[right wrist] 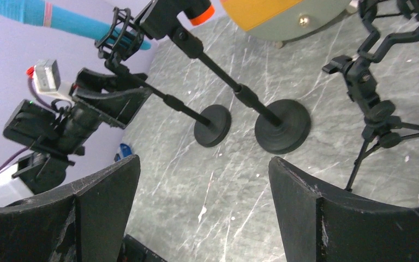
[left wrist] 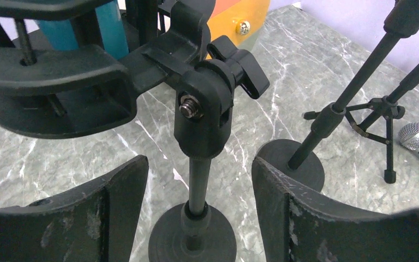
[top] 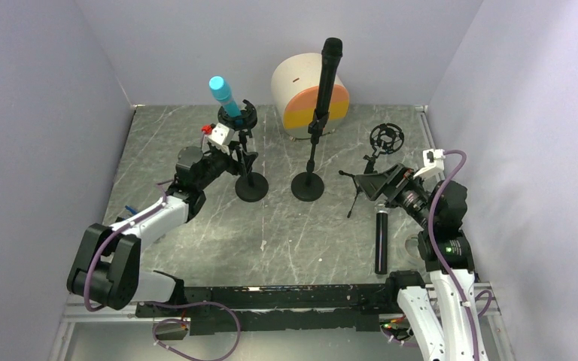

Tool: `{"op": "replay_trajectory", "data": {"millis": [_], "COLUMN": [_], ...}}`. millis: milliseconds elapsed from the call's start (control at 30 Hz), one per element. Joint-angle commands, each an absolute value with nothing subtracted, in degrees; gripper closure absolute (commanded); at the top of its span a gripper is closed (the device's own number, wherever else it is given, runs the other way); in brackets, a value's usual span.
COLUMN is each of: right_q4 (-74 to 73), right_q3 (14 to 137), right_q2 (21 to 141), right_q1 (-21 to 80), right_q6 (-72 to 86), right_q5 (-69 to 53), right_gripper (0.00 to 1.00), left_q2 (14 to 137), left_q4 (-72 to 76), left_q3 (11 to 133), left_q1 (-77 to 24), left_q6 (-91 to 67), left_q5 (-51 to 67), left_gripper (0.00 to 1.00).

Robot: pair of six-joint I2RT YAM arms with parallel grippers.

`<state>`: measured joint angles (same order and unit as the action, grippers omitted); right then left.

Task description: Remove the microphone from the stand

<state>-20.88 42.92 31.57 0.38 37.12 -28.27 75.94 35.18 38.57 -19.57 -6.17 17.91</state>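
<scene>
A blue microphone (top: 224, 95) sits tilted in a black shock mount on a round-base stand (top: 252, 186). My left gripper (top: 239, 155) is open, with its jaws on either side of that stand's pole (left wrist: 198, 180), just below the mount's hinge, not touching it. The blue microphone (left wrist: 82, 27) shows at the top left of the left wrist view. A black microphone (top: 328, 71) stands upright in a second round-base stand (top: 308, 186). My right gripper (top: 370, 181) is open and empty, and its wrist view (right wrist: 204, 161) looks over bare table towards both stands.
A tripod stand with an empty shock mount (top: 385, 138) stands just beyond my right gripper. Another black microphone (top: 381, 241) lies on the table near the right arm. A white, orange and yellow drum (top: 301, 94) stands at the back. Walls enclose the table.
</scene>
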Motion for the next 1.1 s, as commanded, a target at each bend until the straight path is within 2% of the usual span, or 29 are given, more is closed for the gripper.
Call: {"op": "replay_trajectory", "data": {"millis": [0,133,367,467,500,1067], "right_q4": [-17.50,-17.63,-16.76,-15.76,-15.35,-10.52], "right_q3": [41.64,41.16,39.72,38.53,38.08,34.28], "right_q2": [30.27,29.93,30.23,30.16,30.15,30.60], "right_q1": [0.18,0.18,0.18,0.20,0.18,0.20], "right_q6": [39.41,39.70,40.32,40.93,41.11,43.44], "right_q5": [-31.61,-31.72,-33.05,-33.66,-33.80,-38.53], "right_gripper": [0.11,0.12,0.13,0.13,0.13,0.17], "left_q2": [77.69,78.25,76.37,75.66,75.41,63.57], "left_q4": [42.81,44.58,44.26,42.71,42.11,32.38], "left_q3": [39.09,39.00,37.62,37.44,37.49,33.74], "left_q1": [-19.36,-19.40,-19.39,-19.35,-19.34,-19.42], "left_q6": [-3.98,-3.80,-2.70,-2.10,-1.90,-5.77], "left_q5": [19.26,19.80,25.04,27.47,28.24,37.72], "left_gripper": [0.28,0.41,0.75,0.94,0.97,0.97]}}
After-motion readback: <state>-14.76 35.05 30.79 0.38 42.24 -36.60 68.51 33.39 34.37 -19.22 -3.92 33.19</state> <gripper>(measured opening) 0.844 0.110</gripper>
